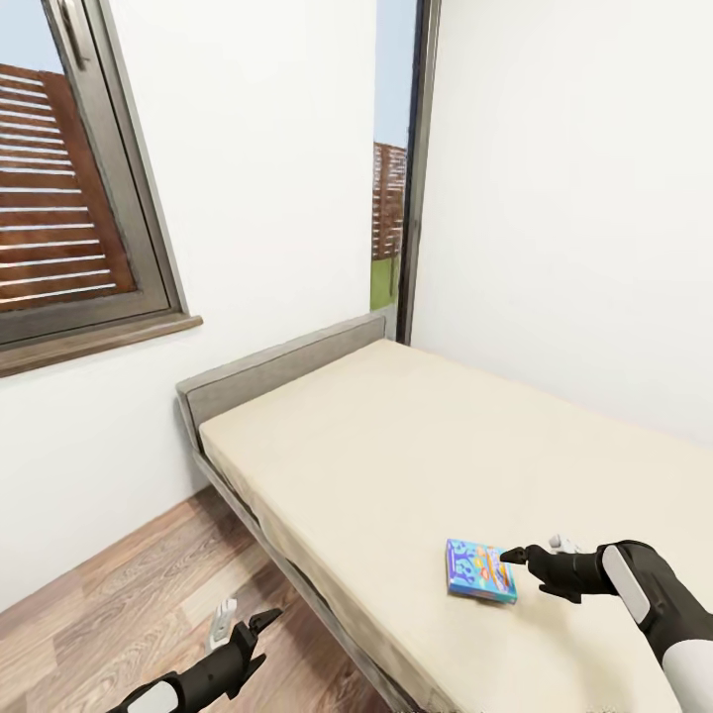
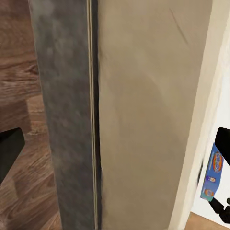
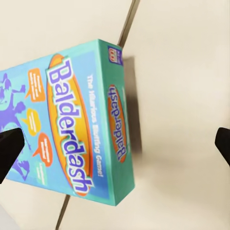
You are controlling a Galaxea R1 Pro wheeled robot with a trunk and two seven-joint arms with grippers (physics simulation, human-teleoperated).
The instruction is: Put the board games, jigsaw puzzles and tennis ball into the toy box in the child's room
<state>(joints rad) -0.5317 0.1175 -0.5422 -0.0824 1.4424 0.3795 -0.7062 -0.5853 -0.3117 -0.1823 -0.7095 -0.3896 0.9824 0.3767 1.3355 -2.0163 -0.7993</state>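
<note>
1. Flat blue-and-teal cardboard board game box, printed "Balderdash" in the right wrist view, lies face-up on the cream mattress of the bed, toward the near part of the mattress and well in from its edges.
2. Right gripper, black fingers on a black-and-white arm, hovers just beside the box's right edge in the head view. Fingers spread apart; in the right wrist view the two dark fingertips sit at opposite margins with the box between them, offset toward one tip. Whether any tip touches the box cannot be told.
3. Left gripper is low over the brown wood-plank floor, beside the bed's grey frame, well apart from the box. Fingers parted, nothing between them.
4. Left wrist view: grey frame side and mattress edge run lengthwise; the box is visible on the mattress top.
5. Surroundings: grey upholstered headboard against a white wall; grey-framed window with brown slatted fence outside.
</note>
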